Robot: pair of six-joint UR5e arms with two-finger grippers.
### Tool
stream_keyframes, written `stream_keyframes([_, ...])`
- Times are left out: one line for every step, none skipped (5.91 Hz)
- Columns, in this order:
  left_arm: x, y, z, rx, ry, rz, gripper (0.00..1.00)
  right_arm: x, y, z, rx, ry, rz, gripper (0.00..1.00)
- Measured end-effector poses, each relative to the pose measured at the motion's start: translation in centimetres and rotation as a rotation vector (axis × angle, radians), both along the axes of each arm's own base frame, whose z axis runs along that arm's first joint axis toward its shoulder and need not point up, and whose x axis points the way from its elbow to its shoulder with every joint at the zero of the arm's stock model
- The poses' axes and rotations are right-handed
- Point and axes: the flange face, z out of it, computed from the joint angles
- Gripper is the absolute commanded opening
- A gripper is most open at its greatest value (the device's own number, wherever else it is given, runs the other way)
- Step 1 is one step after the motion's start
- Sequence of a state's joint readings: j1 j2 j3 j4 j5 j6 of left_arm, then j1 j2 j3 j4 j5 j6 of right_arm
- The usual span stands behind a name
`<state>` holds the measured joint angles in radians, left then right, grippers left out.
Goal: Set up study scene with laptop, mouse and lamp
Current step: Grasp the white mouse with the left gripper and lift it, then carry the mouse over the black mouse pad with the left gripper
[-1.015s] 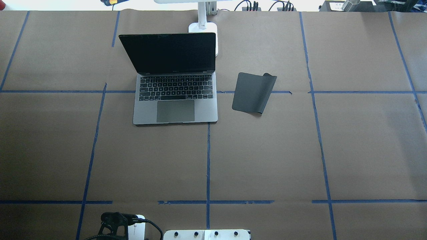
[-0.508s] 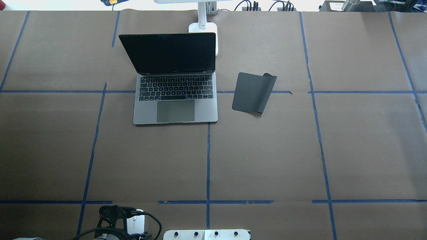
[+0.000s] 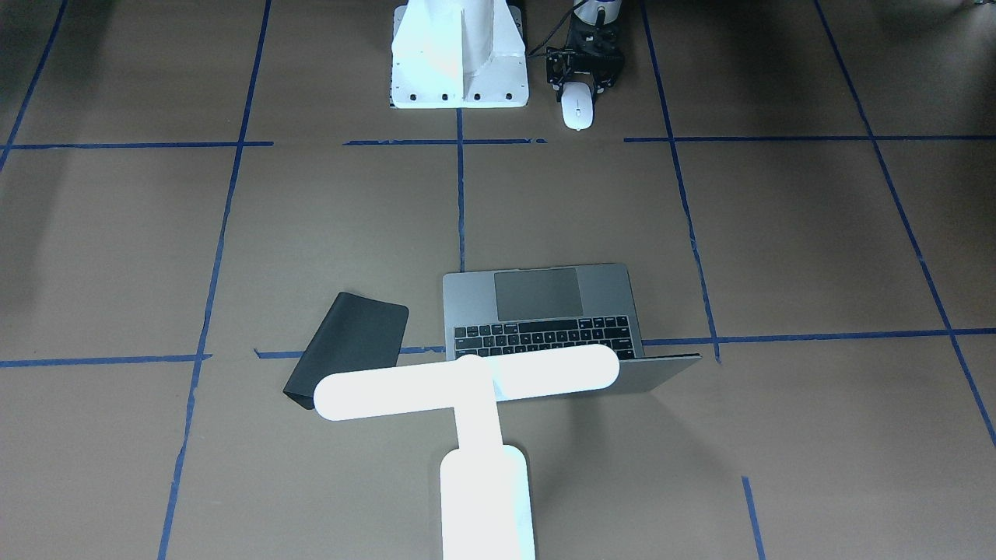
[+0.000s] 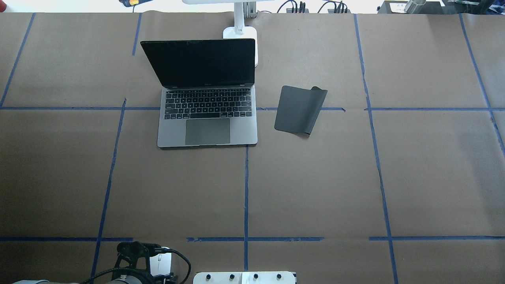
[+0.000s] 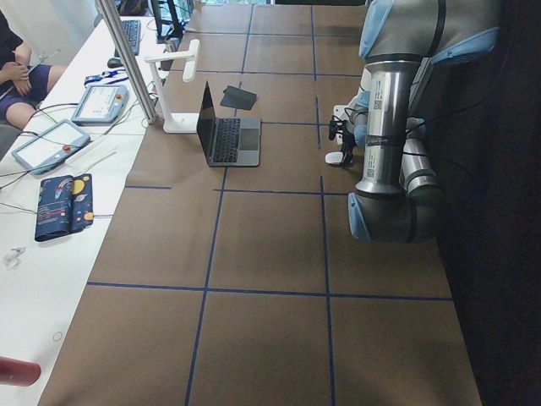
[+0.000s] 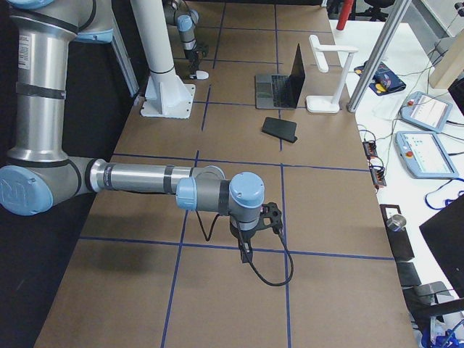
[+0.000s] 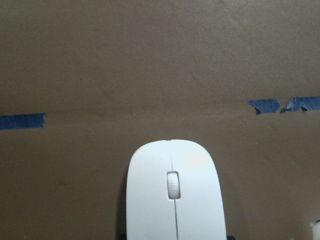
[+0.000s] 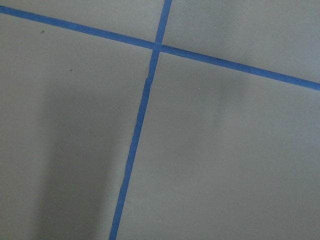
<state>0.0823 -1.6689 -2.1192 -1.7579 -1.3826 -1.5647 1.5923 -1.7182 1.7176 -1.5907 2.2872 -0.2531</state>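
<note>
Overhead view, left to right.

- Left gripper (image 3: 580,85): bottom left edge, just left of the white pedestal base (image 4: 244,277). Jaws seemingly astride the rear of the mouse. Clamped on it, though the wrist view's lower edge cuts off the fingertips.
- Mouse (image 4: 161,263): bottom left, flat on the brown paper. Long axis straight away from the robot, nose toward the nearest blue tape line. Centred dead ahead in the left wrist view.
- Laptop (image 4: 207,118): upper centre-left, lid open, screen dark, well apart from the mouse.
- Lamp (image 4: 246,33): top centre, base just behind the laptop lid.
- Black pad (image 4: 298,109): right of the laptop, one corner curled. Probable destination for the mouse, up and to the right.
- Right gripper (image 6: 254,221): absent overhead, seen only in the right side view above bare taped paper. Spread wide open. Left arm plainly nearer the mouse.
</note>
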Motion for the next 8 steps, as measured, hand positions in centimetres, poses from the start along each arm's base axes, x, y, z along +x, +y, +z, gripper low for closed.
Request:
stream_keyframes([-0.8, -0.5, -1.1, -0.003, 0.021, -0.008, 0.28, 0.0, 0.0, 0.0, 0.001, 0.0, 0.0, 1.0])
stream_keyframes([-2.1, -1.4, -2.7, -0.004, 0.035, -0.02, 0.27, 0.0, -0.1, -0.1, 0.003, 0.0, 0.0, 1.0])
stream_keyframes([-3.1, -2.5, -4.2, 0.003, 0.037, -0.035, 0.27, 0.0, -0.1, -0.1, 0.003, -0.001, 0.0, 1.0])
stream_keyframes([-3.4, -4.2, -6.2, 0.032, 0.059, -0.046, 0.27, 0.0, -0.1, -0.1, 0.003, -0.001, 0.0, 1.0])
stream_keyframes([-2.9, -6.5, -8.5, 0.066, 0.077, -0.058, 0.27, 0.0, 0.0, 0.0, 0.004, -0.002, 0.0, 1.0])
stream_keyframes([-1.0, -8.9, -10.6, 0.074, 0.084, -0.067, 0.27, 0.0, 0.0, 0.0, 0.004, -0.003, 0.0, 1.0])
stream_keyframes([2.0, -11.9, -13.2, 0.065, 0.093, -0.072, 0.27, 0.0, 0.0, 0.1, 0.003, -0.003, 0.0, 1.0])
stream_keyframes([4.8, -15.4, -15.5, 0.054, 0.096, -0.071, 0.27, 0.0, 0.0, 0.2, 0.001, -0.003, 0.003, 1.0])
